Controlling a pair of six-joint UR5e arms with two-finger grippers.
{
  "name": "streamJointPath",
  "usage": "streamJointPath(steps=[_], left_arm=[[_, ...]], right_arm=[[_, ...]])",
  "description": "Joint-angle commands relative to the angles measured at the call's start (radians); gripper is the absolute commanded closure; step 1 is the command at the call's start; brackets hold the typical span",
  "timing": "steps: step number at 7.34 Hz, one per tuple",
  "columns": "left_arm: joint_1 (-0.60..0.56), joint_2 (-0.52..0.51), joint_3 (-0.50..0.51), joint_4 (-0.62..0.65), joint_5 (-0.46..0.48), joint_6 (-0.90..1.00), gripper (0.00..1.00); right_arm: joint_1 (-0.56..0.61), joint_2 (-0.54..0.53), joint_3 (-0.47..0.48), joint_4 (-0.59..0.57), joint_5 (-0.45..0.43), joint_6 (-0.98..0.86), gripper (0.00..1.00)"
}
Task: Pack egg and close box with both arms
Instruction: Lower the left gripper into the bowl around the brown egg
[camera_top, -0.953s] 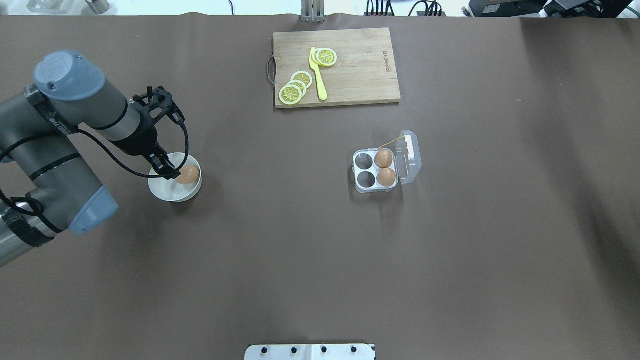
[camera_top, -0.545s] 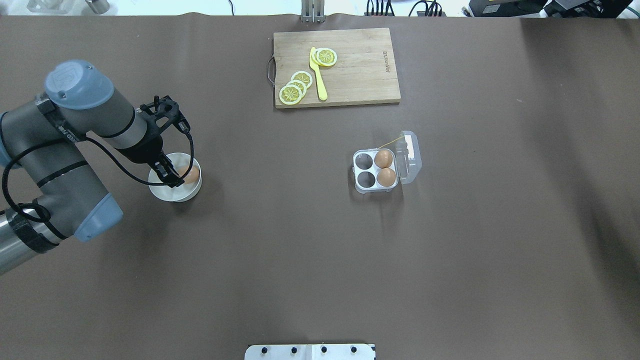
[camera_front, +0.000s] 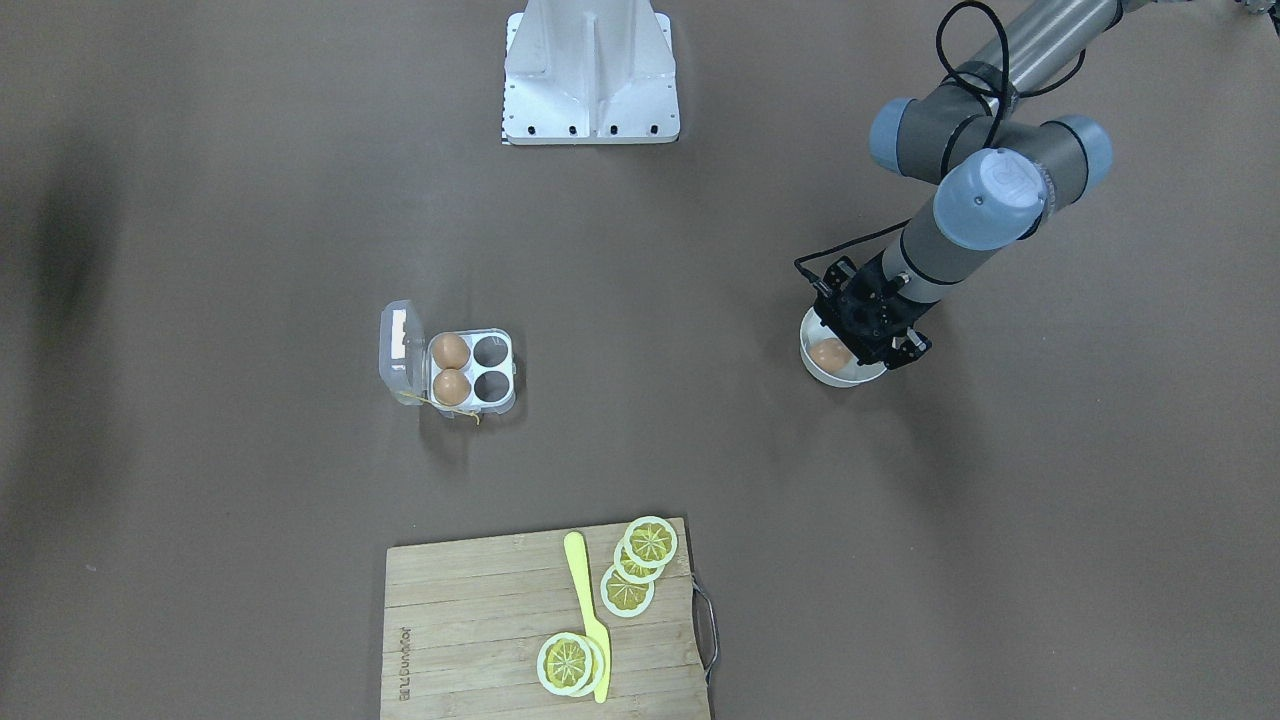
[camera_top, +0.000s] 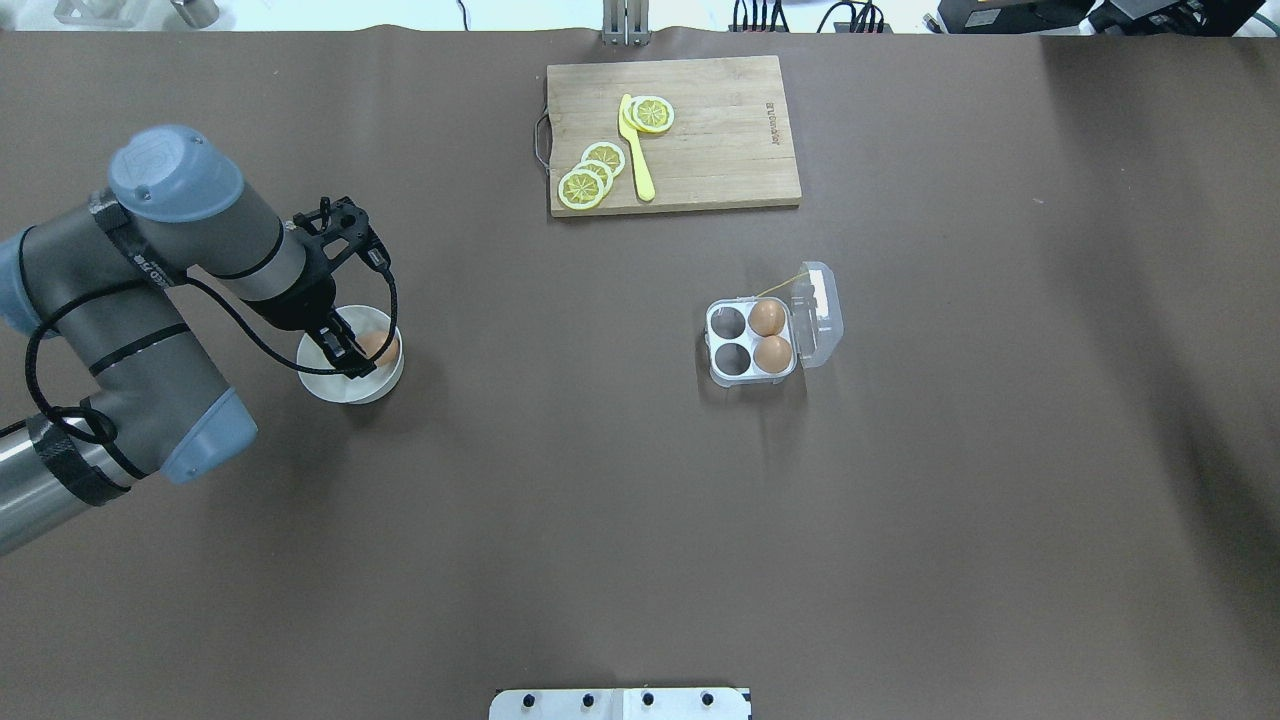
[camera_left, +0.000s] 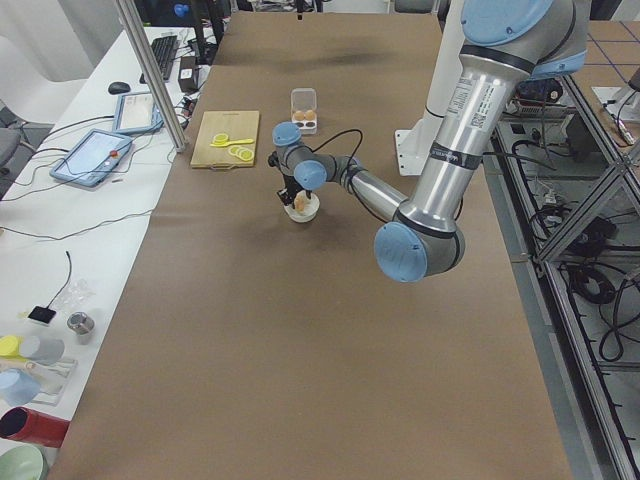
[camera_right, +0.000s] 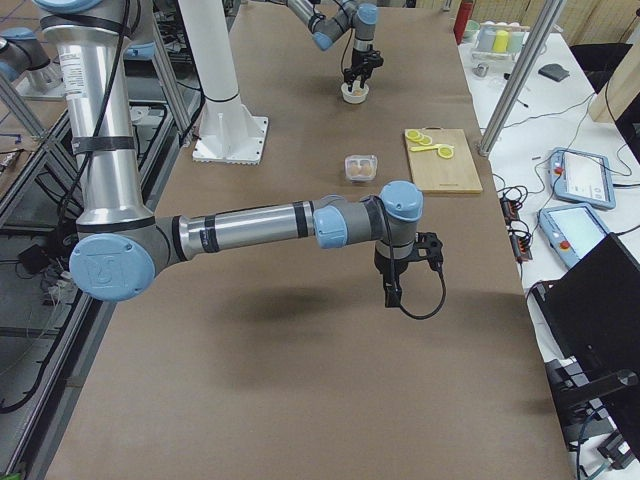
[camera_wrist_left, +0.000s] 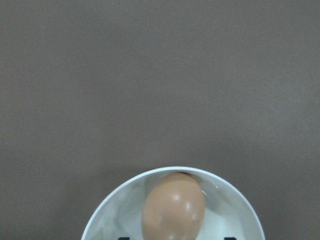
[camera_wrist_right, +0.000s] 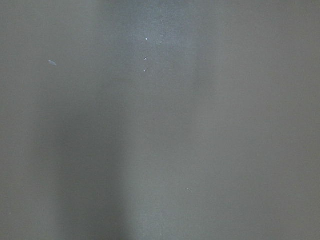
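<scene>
brown table, egg perhaps between jaws

Open tabletop between white bowl and box

Even, diffuse overhead light, pics mostly sharp; counter reads matte; broad soft shadows at overhead view's rt side & front view's left edge; small bright spots on egg; rt wrist view dim, soft, w/ vague vertical shade bands.

The left claw points down, jaws spread; the right claw hangs high (state unclear).
</scene>
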Motion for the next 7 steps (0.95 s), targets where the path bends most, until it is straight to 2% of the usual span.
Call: streamJointPath(steps=[1, 4, 7], left_arm=[[0.002, -0.025, 0.027, 0.000, 0.000, 0.000, 0.29], [0.002, -0.028, 0.050, -0.003, 0.000, 0.003, 0.30], [0.002, -0.028, 0.093, -0.071, 0.000, 0.002, 0.30]], right_arm=[[0.000, -0.001, 0.000, 0.000, 0.000, 0.001, 0.00], [-0.002, -0.001, 0.000, 0.000, 0.000, 0.001, 0.00], [-0.003, 0.001, -0.011, 0.000, -0.005, 0.001, 0.00]])
